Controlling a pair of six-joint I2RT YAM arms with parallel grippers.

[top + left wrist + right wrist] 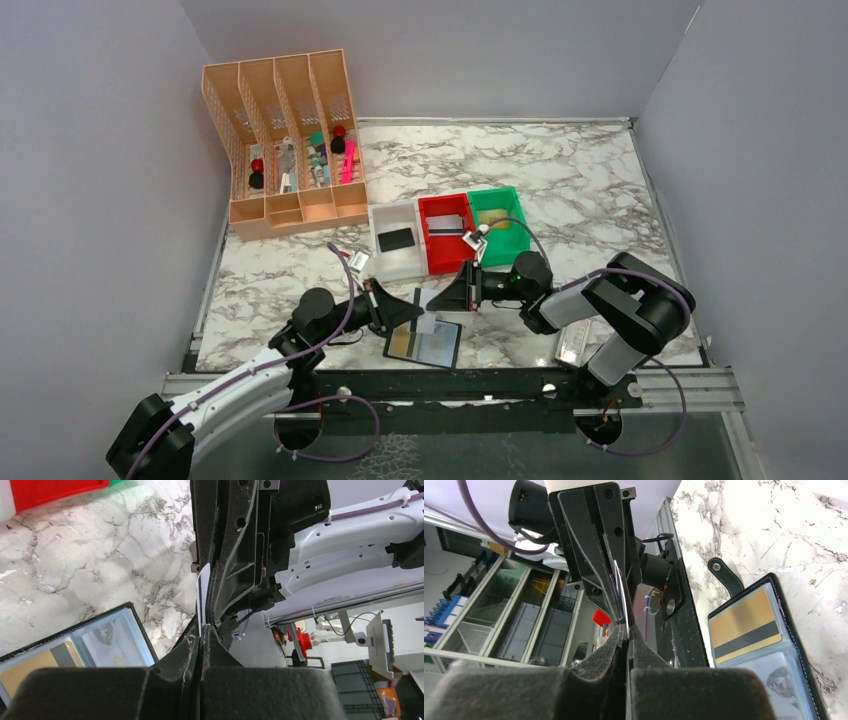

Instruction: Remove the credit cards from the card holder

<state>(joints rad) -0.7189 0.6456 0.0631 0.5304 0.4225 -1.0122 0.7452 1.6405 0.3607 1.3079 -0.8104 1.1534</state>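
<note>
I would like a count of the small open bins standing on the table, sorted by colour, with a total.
White bin: 1
Red bin: 1
Green bin: 1
Total: 3

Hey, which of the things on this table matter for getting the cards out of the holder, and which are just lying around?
Job: card holder, gold card in it, white card pinched between left hand and right hand, black card in white bin.
Lying about: pen organizer, small whitish case.
</note>
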